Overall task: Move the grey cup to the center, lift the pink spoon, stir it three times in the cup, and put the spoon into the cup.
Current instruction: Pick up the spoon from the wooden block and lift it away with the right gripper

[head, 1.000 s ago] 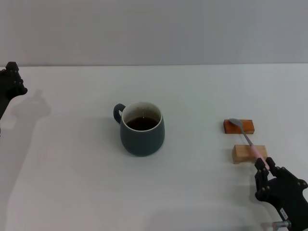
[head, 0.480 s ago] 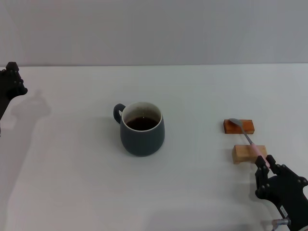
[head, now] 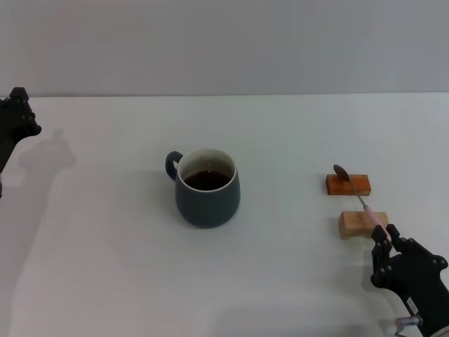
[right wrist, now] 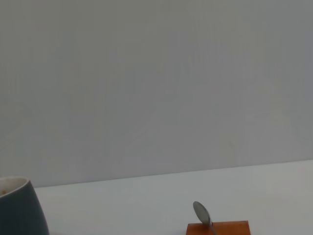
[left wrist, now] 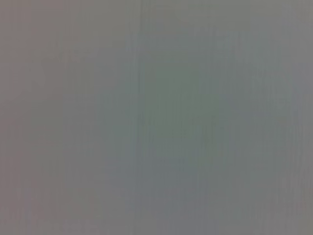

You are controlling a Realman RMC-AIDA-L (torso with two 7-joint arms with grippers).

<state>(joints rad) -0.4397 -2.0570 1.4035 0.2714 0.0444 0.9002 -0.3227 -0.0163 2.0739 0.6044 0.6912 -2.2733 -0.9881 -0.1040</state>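
Observation:
The grey cup (head: 208, 196) with dark liquid stands mid-table, handle toward the back left; its edge also shows in the right wrist view (right wrist: 19, 208). The pink spoon (head: 361, 200) slants across two blocks at the right. Its silver bowl (right wrist: 200, 213) is tipped up off the orange block (head: 349, 184), and its pink handle runs down over the light wooden block (head: 361, 224). My right gripper (head: 387, 237) is at the near right, shut on the handle's end. My left gripper (head: 17, 119) is parked at the far left edge.
The white table (head: 105, 267) stretches between the cup and the blocks, with a grey wall behind. The left wrist view shows only a plain grey blur.
The spoon's bowl has risen off the orange block and tipped upright. My right gripper has moved slightly away from the near edge. The cup and left arm have not moved.

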